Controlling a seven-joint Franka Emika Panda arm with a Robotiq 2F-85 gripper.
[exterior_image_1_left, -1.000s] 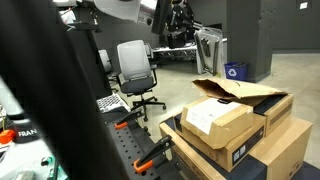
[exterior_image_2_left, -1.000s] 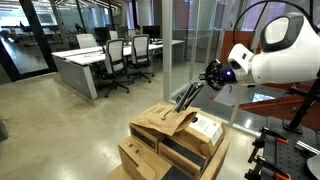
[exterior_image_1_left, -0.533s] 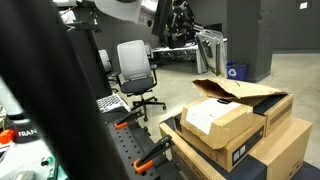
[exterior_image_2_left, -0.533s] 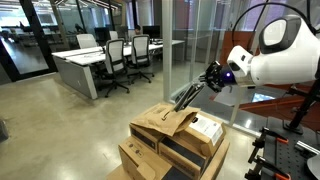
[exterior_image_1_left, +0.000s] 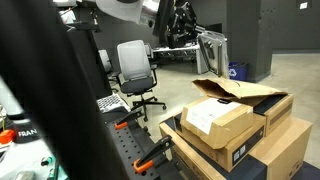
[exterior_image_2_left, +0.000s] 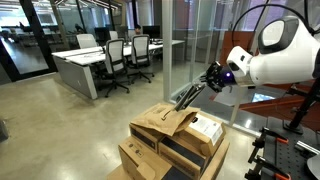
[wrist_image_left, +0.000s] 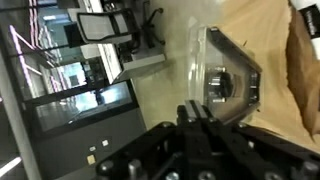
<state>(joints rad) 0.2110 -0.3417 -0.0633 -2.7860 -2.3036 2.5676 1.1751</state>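
One pincer (exterior_image_2_left: 207, 79) clamping metal frame (wrist_image_left: 222, 80) | box label (exterior_image_1_left: 208, 117) illegible | casing (exterior_image_1_left: 27, 131) reads FRAN

Panda arm (exterior_image_2_left: 278, 45) raised high, its white upper link bulking large at the frame edge in an exterior view. Wrist (exterior_image_2_left: 235, 62) bent, angled down and outward. Gripper (exterior_image_2_left: 207, 80) black, hanging in mid-air, jaws drawn fully together. In the wrist view the gripper (wrist_image_left: 195, 112) comes in from below, its dark fingers (wrist_image_left: 188, 120) pressed close and pointing up the frame.
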